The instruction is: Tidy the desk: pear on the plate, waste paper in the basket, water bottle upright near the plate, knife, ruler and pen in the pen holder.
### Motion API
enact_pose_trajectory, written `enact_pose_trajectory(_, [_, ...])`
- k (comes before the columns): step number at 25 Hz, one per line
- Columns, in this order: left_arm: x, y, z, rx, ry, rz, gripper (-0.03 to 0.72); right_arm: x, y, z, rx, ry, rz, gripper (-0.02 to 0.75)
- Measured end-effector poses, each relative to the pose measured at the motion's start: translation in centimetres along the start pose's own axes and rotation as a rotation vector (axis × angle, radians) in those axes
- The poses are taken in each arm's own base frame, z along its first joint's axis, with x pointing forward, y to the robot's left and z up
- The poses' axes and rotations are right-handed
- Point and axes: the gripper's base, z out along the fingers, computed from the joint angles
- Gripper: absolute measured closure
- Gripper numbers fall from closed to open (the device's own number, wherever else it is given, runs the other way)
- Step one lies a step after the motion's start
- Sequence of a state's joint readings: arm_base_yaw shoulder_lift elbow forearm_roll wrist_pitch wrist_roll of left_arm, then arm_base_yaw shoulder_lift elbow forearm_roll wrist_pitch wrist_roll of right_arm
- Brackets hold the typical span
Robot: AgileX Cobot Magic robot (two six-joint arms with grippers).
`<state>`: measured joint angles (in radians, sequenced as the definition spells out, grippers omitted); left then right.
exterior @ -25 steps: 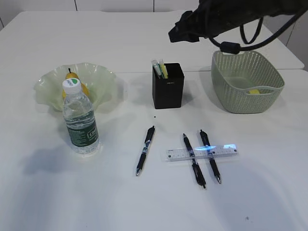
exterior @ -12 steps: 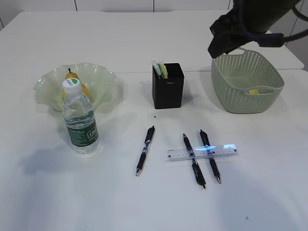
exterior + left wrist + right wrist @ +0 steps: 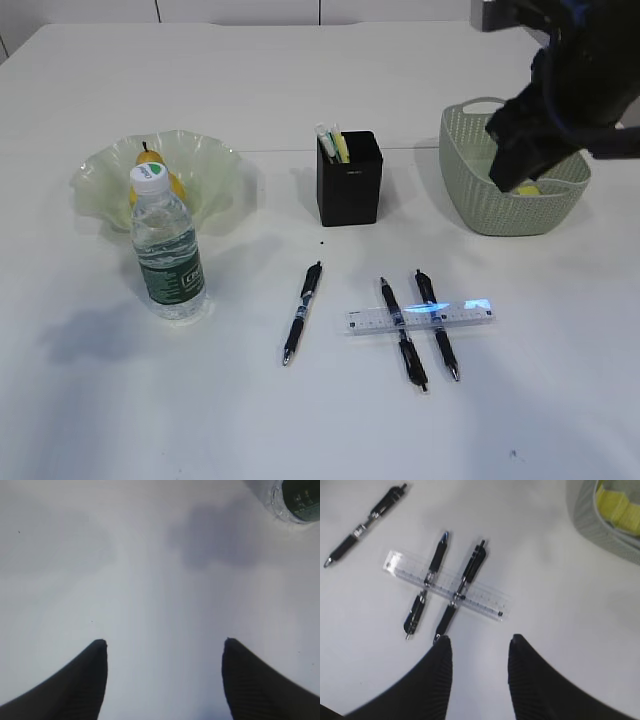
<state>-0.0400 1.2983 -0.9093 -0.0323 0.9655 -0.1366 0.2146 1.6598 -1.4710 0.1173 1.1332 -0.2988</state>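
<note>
With fingers apart and empty, our right gripper [image 3: 477,647] hangs above the ruler [image 3: 447,585]; we judge grasping it comes next.

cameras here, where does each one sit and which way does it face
Exterior view: raised at the desk's near edge, slanting down at plate, pen holder and basket; the right arm shows dark before the basket.
Left wrist view: above the left gripper, facing down at bare desk; open fingers and the water bottle's base show.
Right wrist view: above the right gripper, facing down at the ruler lying across two pens; open fingers show.
Shared: exterior and right wrist views both show ruler, pens and basket.
</note>
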Motion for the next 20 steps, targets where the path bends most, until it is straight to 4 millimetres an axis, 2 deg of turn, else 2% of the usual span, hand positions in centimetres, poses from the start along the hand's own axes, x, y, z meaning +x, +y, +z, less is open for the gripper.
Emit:
enact_pose_trajectory(3, [0.0,0.0,0.0,0.0,0.0,0.0,0.188,1.4,0.1,0.9,0.004,0.044,-0.064,0.454])
enact_pose_trajectory(6, [0.0,0.0,0.0,0.0,0.0,0.0,0.189,1.7,0.1,1.4,0.006,0.041,-0.166,0.454])
enact_pose_trajectory(12, [-0.2,0.0,0.0,0.002,-0.018,0.0,0.2,0.8,0.4,2.3,0.0,-0.023,-0.427,0.454])
enact_pose_trajectory(20, [-0.7,-0.1,0.0,0.01,-0.074,0.0,0.205,-0.9,3.9,6.0,-0.037,-0.06,-0.96,0.454])
